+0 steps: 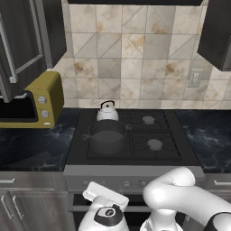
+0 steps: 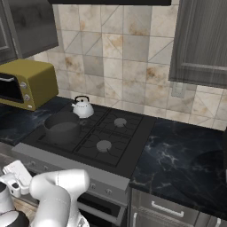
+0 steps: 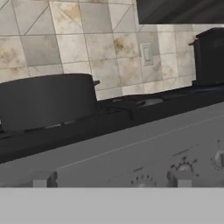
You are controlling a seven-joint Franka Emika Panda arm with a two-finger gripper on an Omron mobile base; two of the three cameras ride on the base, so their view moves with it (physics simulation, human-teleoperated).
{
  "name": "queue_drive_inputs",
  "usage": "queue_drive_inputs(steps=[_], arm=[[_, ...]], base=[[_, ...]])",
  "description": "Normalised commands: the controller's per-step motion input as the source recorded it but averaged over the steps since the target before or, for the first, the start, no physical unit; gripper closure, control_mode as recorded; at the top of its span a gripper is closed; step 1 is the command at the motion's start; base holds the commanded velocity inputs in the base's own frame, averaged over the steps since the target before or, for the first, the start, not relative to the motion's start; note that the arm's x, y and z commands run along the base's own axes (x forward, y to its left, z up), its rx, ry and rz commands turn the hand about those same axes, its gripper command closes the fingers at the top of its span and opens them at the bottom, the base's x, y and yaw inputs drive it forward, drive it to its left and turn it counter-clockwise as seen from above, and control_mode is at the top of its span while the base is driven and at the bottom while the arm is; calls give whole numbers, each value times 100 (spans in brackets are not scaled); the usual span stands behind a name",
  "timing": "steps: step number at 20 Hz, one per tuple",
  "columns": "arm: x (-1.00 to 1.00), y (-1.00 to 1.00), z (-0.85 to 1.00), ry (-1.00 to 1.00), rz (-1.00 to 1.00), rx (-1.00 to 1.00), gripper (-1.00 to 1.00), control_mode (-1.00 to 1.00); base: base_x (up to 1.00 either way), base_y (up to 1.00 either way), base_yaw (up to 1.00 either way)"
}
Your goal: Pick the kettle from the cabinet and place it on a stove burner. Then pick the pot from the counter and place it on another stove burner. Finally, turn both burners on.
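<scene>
The silver-white kettle (image 1: 107,113) (image 2: 82,107) stands on the stove's rear left burner. The dark grey pot (image 1: 107,136) (image 2: 63,127) (image 3: 48,99) sits on the front left burner, just in front of the kettle. The two right burners (image 1: 154,144) (image 2: 103,145) are bare. My gripper (image 1: 97,189) (image 2: 15,175) (image 3: 111,179) hangs low in front of the stove's grey control panel, below the pot, open, with nothing between its fingertips (image 3: 41,178). Control knobs (image 3: 183,168) (image 1: 143,183) sit on the panel just ahead of it. The dark cabinet (image 1: 27,40) hangs at upper left.
A yellow microwave (image 1: 40,99) (image 2: 26,82) stands on the black marble counter (image 1: 31,144) (image 2: 186,155) left of the stove. A wall outlet (image 1: 194,77) is in the tiled backsplash. A dark boxy thing (image 3: 210,57) stands at the right of the hand view.
</scene>
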Motion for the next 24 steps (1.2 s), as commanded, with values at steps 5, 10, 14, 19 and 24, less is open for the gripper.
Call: queue_drive_inputs(steps=[5, 10, 14, 19, 24], arm=[[5, 0, -18, -7, 1, 0, -100, -100], [10, 0, -15, -6, 0, 0, -100, -100], [11, 0, -22, -3, 1, 0, -100, -100], [8, 1, -25, -2, 3, 0, -100, -100], [12, 2, -19, -4, 3, 0, -100, -100]], base=[[0, 0, 0], [0, 0, 0], [0, 0, 0], [0, 0, 0], [0, 0, 0]])
